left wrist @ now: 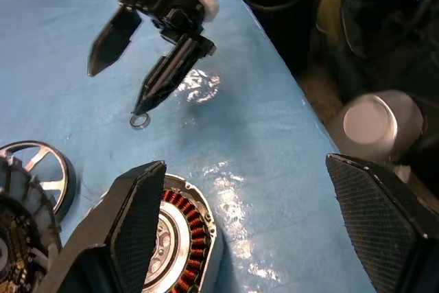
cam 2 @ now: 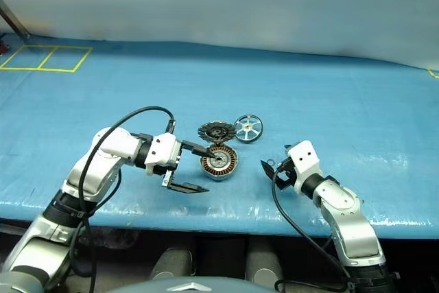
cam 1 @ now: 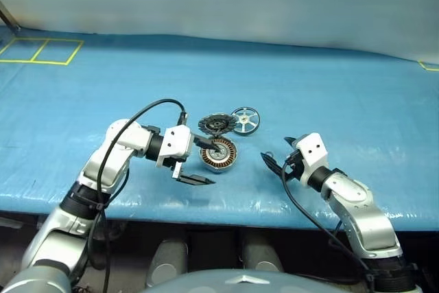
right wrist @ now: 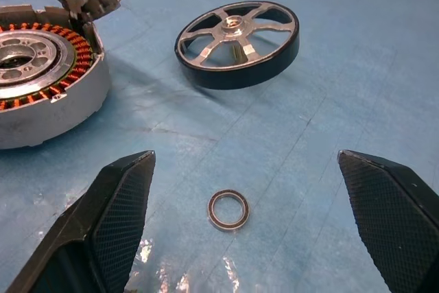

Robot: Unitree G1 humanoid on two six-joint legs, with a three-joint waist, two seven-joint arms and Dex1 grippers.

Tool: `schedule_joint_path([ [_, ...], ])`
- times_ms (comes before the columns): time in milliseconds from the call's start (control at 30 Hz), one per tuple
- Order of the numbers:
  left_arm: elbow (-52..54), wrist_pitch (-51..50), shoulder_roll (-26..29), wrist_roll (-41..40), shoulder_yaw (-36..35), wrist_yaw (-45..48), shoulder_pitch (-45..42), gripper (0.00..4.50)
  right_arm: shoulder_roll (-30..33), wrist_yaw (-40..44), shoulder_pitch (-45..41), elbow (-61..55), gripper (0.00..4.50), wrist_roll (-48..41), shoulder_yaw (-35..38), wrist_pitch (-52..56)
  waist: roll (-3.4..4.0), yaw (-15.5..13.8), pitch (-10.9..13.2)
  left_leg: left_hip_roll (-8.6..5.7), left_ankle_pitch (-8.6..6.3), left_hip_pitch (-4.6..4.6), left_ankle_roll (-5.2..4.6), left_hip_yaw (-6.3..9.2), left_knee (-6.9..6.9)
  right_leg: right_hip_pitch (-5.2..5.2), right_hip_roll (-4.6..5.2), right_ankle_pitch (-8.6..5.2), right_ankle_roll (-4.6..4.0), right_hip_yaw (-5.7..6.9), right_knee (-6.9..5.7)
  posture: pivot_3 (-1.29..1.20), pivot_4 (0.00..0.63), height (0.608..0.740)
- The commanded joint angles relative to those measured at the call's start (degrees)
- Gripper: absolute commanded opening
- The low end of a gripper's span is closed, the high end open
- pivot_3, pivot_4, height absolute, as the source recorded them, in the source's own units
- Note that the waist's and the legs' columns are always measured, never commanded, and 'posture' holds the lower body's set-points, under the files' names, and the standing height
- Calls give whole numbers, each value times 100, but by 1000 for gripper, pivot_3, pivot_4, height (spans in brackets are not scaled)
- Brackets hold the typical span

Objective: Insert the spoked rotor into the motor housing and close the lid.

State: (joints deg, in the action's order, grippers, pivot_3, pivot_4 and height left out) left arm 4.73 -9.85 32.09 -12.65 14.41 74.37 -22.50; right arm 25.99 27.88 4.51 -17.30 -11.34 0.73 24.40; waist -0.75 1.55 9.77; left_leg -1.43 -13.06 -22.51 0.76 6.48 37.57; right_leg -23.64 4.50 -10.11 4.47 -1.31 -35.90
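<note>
Overhead, a blue sheet (cam 1: 329, 80) covers the whole table, glossy near its front edge, with yellow tape squares (cam 1: 41, 51) at the far left corner. Mid-table, the motor housing (cam 1: 219, 154) sits just in front of the lid (cam 1: 217, 124), the spoked rotor (cam 1: 245, 120) beside it. A small ring (right wrist: 228, 210) lies before the right gripper (cam 1: 276, 156). Left gripper (cam 1: 202, 162) and right both gape empty

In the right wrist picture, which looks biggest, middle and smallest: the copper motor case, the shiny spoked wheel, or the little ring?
1. The motor housing looks biggest, though it is partly cut off and sits nearer the camera than the wheel.
2. The spoked rotor looks a bit smaller.
3. The small ring is clearly the smallest, even though it lies closest.
</note>
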Motion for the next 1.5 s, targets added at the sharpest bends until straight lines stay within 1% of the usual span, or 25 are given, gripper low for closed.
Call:
schedule_joint_path([
  [33,-174,252,-251,-160,-496,-676,169,4066,-82,-113,-11,-47,4500,0,25,111,0,-17,0,0,0,-1,0,0,1,-1,0,0,0,0,-2,0,150,740],
  [200,-479,509,-789,-586,-935,-1172,600,4066,-175,-148,-58,4,4500,20,-55,215,2,-28,-1,-1,0,-3,1,-1,0,-1,1,0,0,0,3,0,150,740],
  [367,-567,631,-972,-861,-916,-1024,941,4066,-249,-311,-104,66,4500,99,-102,438,2,-33,-1,-1,0,-3,1,-1,-3,-3,1,0,-1,0,3,0,150,740],
  [533,-995,1095,-1070,-756,-832,-937,1205,4066,-277,-340,-129,109,4500,122,-179,496,3,-33,-2,-1,0,-2,1,-2,-3,-3,1,0,-1,0,5,0,150,740],
  [567,-1074,1217,-1106,-738,-818,-933,1256,4087,-285,-370,-140,132,4317,139,-183,529,4,-29,-2,-1,0,-2,1,-2,-3,-3,2,0,-1,0,5,0,150,740],
  [667,-1287,1580,-1224,-703,-818,-941,1371,4093,-313,-447,-153,188,3579,171,-172,638,4,-36,-2,0,-1,-4,1,-3,-4,-4,2,-1,-2,0,7,0,150,740],
  [700,-1342,1640,-1261,-704,-827,-953,1401,4093,-314,-461,-152,191,3189,184,-173,670,4,-39,-2,-1,-1,-4,1,-3,-4,-4,2,-1,-2,0,7,0,150,740],
  [833,-1462,1799,-1347,-685,-843,-981,1479,4093,-307,-482,-175,201,1881,201,-181,810,4,-61,-3,-1,-1,-3,2,-3,-3,-2,3,-1,-2,0,7,0,150,740],
  [967,-1424,1841,-1342,-748,-868,-974,1546,4093,-275,-504,-167,182,666,241,-206,975,4,-59,-4,0,-1,-2,2,-2,-3,-2,4,-1,-2,1,8,0,150,740],
  [1133,-1361,1910,-1285,-754,-865,-921,1655,4093,-156,-424,-112,36,662,346,-341,966,4,-68,-4,-1,-2,-4,3,-3,-4,-4,6,-2,-3,1,9,0,150,740],
  [1267,-1315,1966,-1288,-772,-885,-919,1714,4093,-164,-91,-166,-472,662,7,-375,832,5,-74,-4,-1,-2,-8,3,-2,-6,-7,7,-2,-3,3,12,0,150,740],
  [1367,-1384,2132,-1309,-715,-931,-995,1744,4093,-85,134,-306,-957,662,-52,-615,845,9,-48,-1,1,-2,-11,3,-3,-10,-15,7,-3,-4,3,11,0,150,740],
  [1500,-1444,2202,-1330,-730,-908,-1031,1783,4093,-38,322,-630,-1157,662,7,-1059,913,9,-21,-1,2,-2,-9,3,-3,-14,-16,7,-4,-6,5,11,0,150,740],
])
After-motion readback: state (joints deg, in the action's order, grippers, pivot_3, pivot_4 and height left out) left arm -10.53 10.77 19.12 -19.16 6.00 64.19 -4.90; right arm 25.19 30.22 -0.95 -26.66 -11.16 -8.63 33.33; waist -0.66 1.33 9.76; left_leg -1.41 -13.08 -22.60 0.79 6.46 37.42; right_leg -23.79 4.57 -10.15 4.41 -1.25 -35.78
